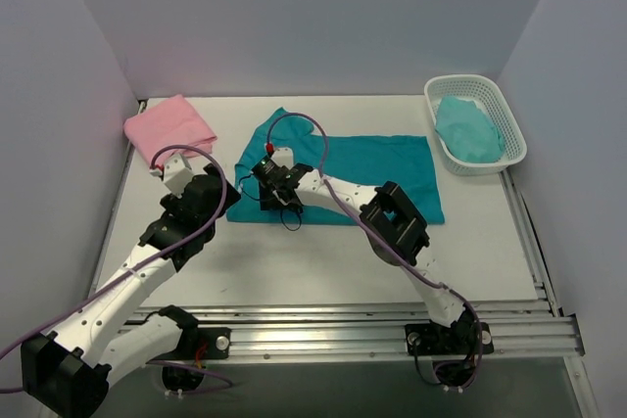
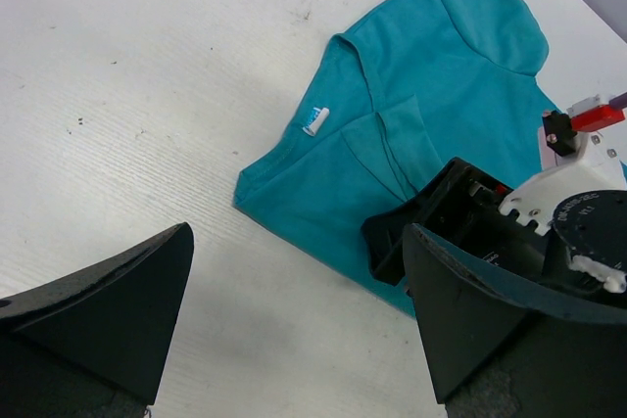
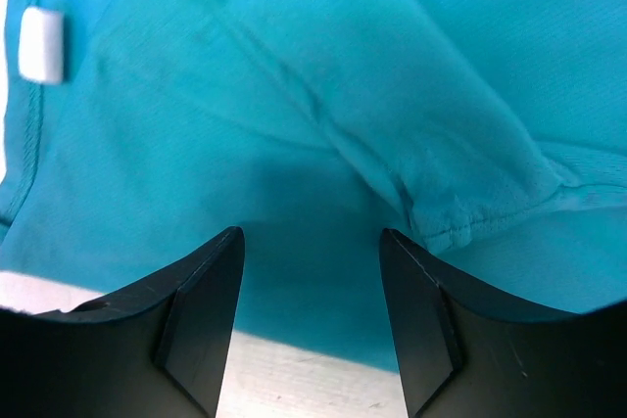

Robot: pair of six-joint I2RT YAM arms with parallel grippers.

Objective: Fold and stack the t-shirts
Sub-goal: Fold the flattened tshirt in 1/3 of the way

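Deep teal t-shirt (image 1: 382,178) in the middle, plain, no print, just a small white label (image 2: 313,120) at its collar. Far left, a plain light pink t-shirt (image 1: 168,127). Far right, a white lattice basket (image 1: 480,170) with paler turquoise cloth (image 1: 468,129) inside. White table (image 1: 294,261), purple cables (image 1: 296,116).

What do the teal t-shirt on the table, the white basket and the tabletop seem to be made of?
Teal t-shirt: soft matte knit cloth, probably cotton; stitched hems, creases and a sewn label show.
Basket: white, seemingly moulded plastic, given its regular lattice walls.
Table: hard white matte board, perhaps laminate or painted wood; faint grain lines and scuffs show.
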